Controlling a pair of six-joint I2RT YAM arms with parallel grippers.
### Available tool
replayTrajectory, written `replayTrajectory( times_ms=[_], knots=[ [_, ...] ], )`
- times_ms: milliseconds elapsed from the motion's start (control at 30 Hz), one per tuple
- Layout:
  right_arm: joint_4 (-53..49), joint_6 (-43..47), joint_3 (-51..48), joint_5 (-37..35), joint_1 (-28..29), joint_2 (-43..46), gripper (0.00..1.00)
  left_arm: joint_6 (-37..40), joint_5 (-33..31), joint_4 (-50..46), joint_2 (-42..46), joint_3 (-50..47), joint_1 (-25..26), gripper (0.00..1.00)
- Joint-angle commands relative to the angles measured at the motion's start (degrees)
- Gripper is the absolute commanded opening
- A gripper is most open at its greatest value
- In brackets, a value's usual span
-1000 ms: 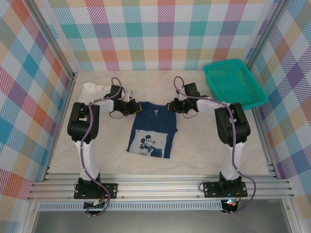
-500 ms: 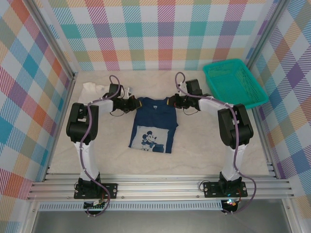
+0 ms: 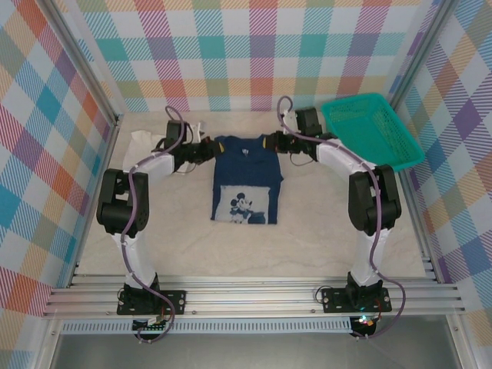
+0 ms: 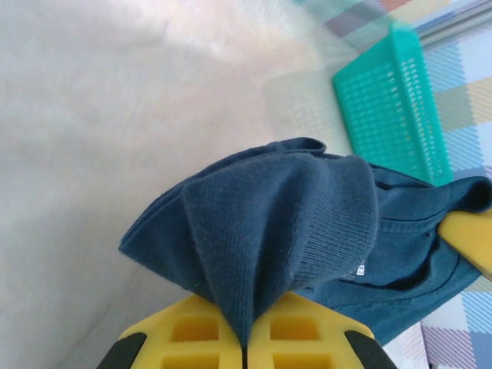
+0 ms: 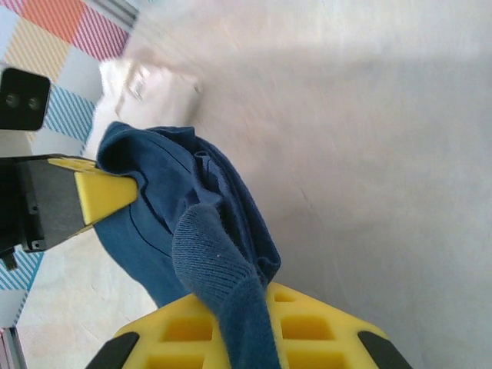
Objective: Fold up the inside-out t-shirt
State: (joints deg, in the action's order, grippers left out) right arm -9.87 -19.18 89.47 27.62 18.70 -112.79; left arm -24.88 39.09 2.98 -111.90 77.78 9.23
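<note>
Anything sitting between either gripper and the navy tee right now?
Nothing visible. The left gripper and right gripper are each shut on a far corner of the t-shirt. The white cloth and green basket lie off to the sides.

Robot test cell in a lab

Two robot arms, left (image 3: 123,211) and right (image 3: 373,204), are bolted side by side to an aluminium rail (image 3: 254,296) at the near edge of a pale table (image 3: 323,223). Slanting metal posts (image 3: 84,73) and pastel plaid wall panels (image 3: 246,54) box the table in on three sides like a purpose-built enclosure. Inside it, a navy t-shirt (image 3: 244,165) and a teal plastic basket (image 3: 369,131) sit on the tabletop under a fixed overhead camera.
</note>
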Motion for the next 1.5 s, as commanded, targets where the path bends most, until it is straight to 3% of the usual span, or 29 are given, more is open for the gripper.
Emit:
replayTrajectory(
  times_ms=[0,167,300,600,800,933,1100,1467],
  knots=[
    [-3.5,4.2,8.5,0.0,-1.1,0.2,0.0,0.6,-1.3,-1.5,1.8,9.2,0.2,0.0],
    [-8.8,8.7,20.4,0.7,-1.4,-0.2,0.0,1.9,-1.8,-6.9,1.1,21.3,0.3,0.0],
    [-9.1,12.1,19.1,3.4,-1.3,2.5,0.0,2.3,-1.0,-6.2,3.4,19.4,0.9,0.0],
    [5.9,9.1,-12.0,8.1,0.6,15.6,0.0,1.3,-1.6,4.1,14.7,-7.4,5.0,0.0],
    [7.8,4.5,-31.4,4.0,4.1,26.3,0.0,0.1,-5.3,4.7,25.6,-25.9,11.1,0.0],
    [6.5,2.7,-36.8,1.1,4.3,28.3,0.0,-0.2,-8.6,4.5,28.2,-31.5,14.0,0.0],
    [3.8,3.7,-34.4,-4.9,4.2,24.8,0.0,-0.1,-12.3,5.5,25.4,-30.6,14.2,0.0],
    [-4.0,9.2,-17.1,-9.6,3.1,7.8,0.0,2.1,-18.2,0.7,13.0,-21.9,11.6,0.0]
  ],
)
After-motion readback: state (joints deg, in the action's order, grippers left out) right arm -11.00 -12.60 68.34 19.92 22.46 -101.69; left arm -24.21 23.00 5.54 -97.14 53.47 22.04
